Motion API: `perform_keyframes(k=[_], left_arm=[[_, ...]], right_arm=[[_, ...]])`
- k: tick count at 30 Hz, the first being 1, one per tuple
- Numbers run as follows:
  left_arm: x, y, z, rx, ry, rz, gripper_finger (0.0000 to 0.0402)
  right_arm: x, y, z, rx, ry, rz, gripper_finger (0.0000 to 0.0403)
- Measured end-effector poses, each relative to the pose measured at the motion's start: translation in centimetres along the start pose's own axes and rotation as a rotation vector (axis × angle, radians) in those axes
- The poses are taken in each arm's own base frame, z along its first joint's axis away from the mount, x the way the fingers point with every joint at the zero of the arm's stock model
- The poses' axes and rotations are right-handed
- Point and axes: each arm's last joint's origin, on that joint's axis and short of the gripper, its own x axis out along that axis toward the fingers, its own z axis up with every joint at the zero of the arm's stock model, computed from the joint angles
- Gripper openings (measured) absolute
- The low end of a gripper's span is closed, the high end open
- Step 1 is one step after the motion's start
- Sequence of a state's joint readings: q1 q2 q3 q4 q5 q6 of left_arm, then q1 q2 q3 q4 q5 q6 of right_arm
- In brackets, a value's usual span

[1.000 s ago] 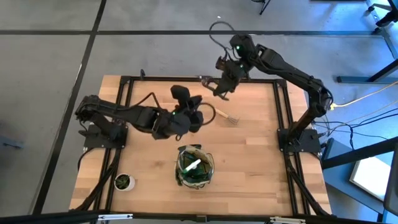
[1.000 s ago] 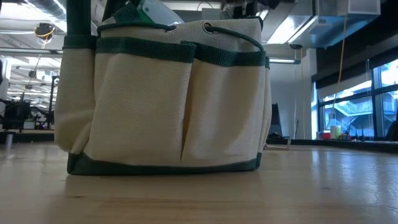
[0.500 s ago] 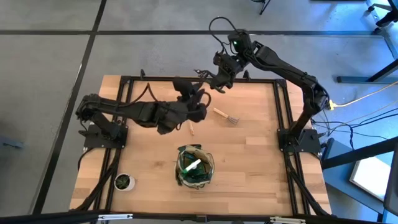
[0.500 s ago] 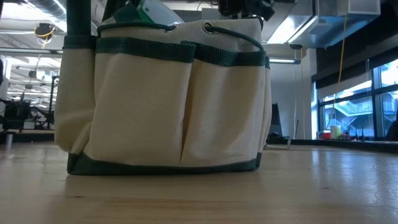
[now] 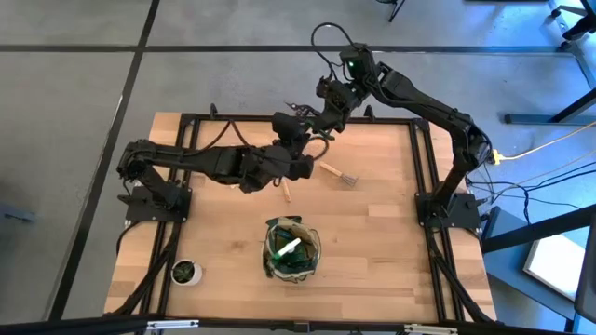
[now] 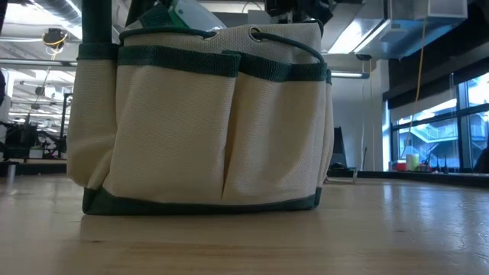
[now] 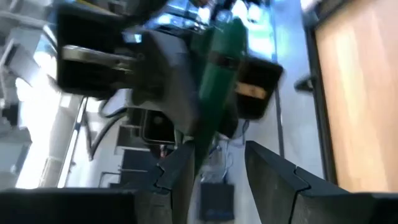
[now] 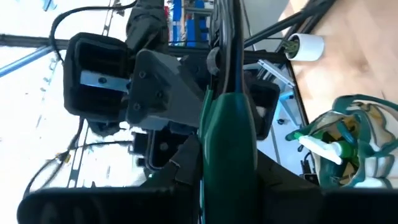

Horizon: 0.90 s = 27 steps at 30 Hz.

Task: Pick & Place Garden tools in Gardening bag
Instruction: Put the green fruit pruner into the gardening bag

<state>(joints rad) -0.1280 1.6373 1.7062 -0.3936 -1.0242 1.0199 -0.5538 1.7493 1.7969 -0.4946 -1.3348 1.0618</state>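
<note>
My right gripper [image 5: 322,115] is raised over the table's far edge, shut on green-handled pruning shears [image 8: 227,118]. Their green handle [image 8: 222,37] points at my left gripper [image 5: 291,130], which stands open right in front of them. In the left wrist view the shears [image 7: 217,74] reach down to the gap between my left fingers. The gardening bag [image 5: 292,249] stands on its base near the front edge, with a spray bottle's white trigger [image 5: 287,247] showing inside. A wooden-handled fork [image 5: 338,173] and another wooden-handled tool [image 5: 286,192] lie flat on the table. My right gripper pinches the shears' green handle [image 8: 229,146] between its two fingers. The fingers lie about level, coming from the table's right side. The shears are lifted clear of the table, their metal end sticking out past the fingertips. My left gripper: whether a finger [image 7: 179,171] touches the shears' end, I cannot tell.
A small potted plant [image 5: 185,272] stands at the front left corner. In the low view the bag [image 6: 206,122] fills most of the picture. Bare wood lies on the table's right half and front right.
My left gripper has gone toward the table's far edge and up to the right gripper. A wooden-handled tool now shows on the table where it was. My right gripper has shifted a little toward the table's left with the shears, still clear of the table.
</note>
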Motion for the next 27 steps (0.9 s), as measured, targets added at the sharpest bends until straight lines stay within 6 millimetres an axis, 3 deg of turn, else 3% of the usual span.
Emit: perform_keyframes(k=[12,22,27], left_arm=[[0.9,-2.0,0.7,0.122,0.101,0.024,0.0136],[-1.3,-2.2,1.9,0.116,0.136,0.094,0.0136],[-1.3,-2.1,1.7,0.117,0.188,0.123,0.0136]], right_arm=[[0.1,0.0,0.0,-0.003,0.004,0.0,0.0065],[-0.4,-0.2,0.1,-0.007,-0.023,-0.012,0.0065],[-0.2,-0.2,0.0,-0.009,-0.016,-0.011,0.0065]])
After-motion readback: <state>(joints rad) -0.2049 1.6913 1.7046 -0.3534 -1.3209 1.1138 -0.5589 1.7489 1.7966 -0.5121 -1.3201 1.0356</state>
